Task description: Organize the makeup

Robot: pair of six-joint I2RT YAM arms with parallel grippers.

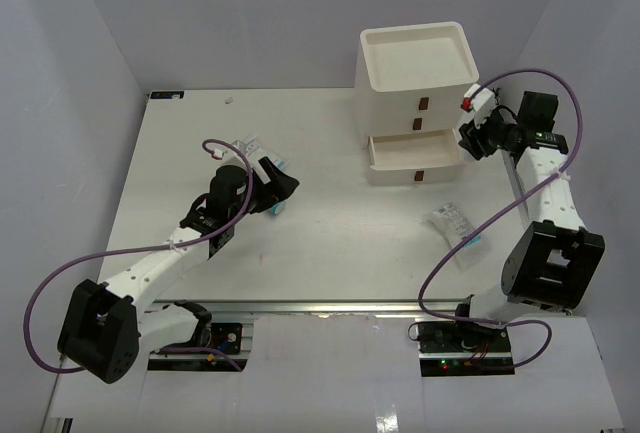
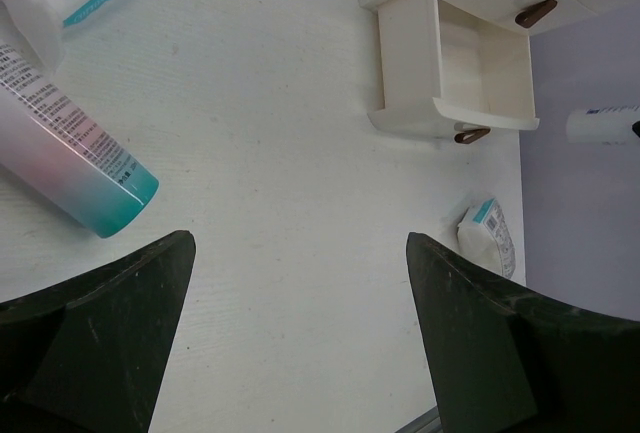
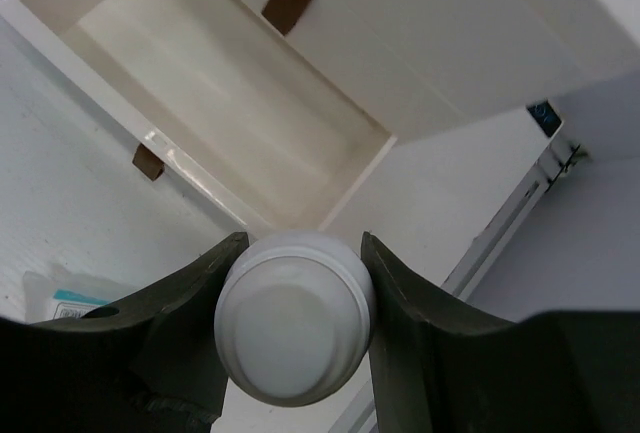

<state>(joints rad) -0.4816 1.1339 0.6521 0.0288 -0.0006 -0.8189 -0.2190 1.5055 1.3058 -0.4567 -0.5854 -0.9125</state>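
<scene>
The right claw (image 3: 298, 253) grips a white tube (image 3: 293, 323) in the air near the open bottom drawer (image 3: 220, 103) of the white box (image 1: 412, 73). The left claw (image 2: 300, 253) gapes wide over the desk (image 2: 280, 103) near the teal-capped pink tube (image 2: 85, 168). A printed packet (image 1: 452, 223) lies on the desk in front of the box.

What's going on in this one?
The right gripper is shut on a white tube, just right of the white drawer box, whose bottom drawer stands pulled out and looks empty. The left gripper hangs open over the table near a pink tube with a teal cap, holding nothing. A printed packet lies loose.
</scene>
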